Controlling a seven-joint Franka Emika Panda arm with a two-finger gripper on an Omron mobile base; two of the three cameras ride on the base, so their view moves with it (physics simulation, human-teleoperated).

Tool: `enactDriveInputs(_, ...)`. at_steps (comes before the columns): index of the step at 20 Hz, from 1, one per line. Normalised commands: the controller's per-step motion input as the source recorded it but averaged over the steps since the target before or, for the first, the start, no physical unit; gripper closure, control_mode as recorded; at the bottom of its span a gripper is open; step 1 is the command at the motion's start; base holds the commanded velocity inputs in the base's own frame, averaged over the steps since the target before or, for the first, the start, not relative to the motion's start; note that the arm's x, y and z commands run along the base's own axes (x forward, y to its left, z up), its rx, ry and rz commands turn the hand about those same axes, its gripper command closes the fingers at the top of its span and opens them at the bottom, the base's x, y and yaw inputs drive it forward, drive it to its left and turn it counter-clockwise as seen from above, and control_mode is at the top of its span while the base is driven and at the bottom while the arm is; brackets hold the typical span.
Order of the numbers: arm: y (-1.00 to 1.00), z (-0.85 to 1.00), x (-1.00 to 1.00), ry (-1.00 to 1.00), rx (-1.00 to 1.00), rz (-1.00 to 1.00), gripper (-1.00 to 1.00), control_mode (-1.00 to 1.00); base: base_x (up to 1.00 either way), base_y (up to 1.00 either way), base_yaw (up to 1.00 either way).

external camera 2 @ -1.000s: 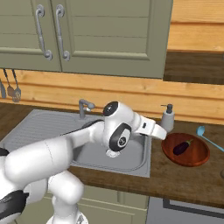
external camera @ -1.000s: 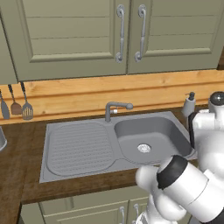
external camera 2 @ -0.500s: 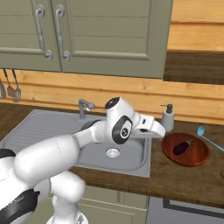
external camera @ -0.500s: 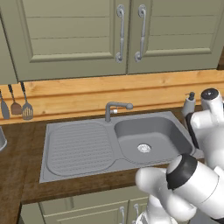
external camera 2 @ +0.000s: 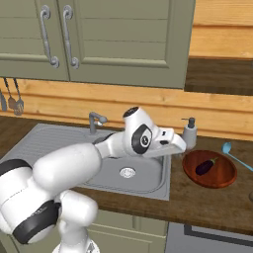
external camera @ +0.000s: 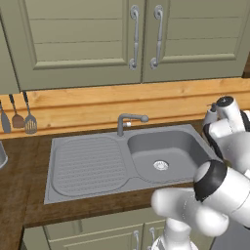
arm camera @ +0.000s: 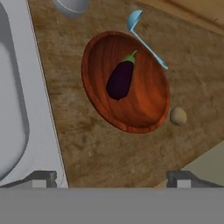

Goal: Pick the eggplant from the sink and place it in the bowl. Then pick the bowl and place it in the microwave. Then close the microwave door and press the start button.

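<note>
Hand view: eggplant in bowl; fingers' tips in view at the bottom edge.

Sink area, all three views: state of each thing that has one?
eggplant: lying in the bowl, not held
bowl: upright on the counter right of the sink, holds the eggplant
sink: basin bare, no water running
gripper: open, holding nothing, above the counter near the bowl
upper cabinet doors: shut
blue spoon: lying on the counter at the bowl's rim
soap dispenser: upright behind the bowl
</note>
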Motion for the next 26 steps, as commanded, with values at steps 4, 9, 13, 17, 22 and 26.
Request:
enactDriveInputs(4,-0.14,-0.34,0.25,0.01,0.02,0.07,-1.00,-1.00,0.00,0.00,0.00)
enactDriveInputs(9,-0.24,-0.33,0.26,-0.01,0.07,0.11,-1.00,-1.00,0.00,0.00,0.00)
enactDriveInputs(13,-0.23,-0.09,0.32,0.00,0.08,0.07,-1.00,-1.00,0.00,0.00,0.00)
enactDriveInputs(17,-0.12,-0.01,0.32,0.01,0.05,0.02,-1.00,-1.00,0.00,0.00,0.00)
enactDriveInputs(22,-0.04,-0.02,0.25,0.00,0.03,0.00,-1.00,-1.00,0.00,0.00,0.00)
enactDriveInputs(26,-0.01,-0.23,0.18,0.00,0.00,0.00,-1.00,-1.00,0.00,0.00,0.00)
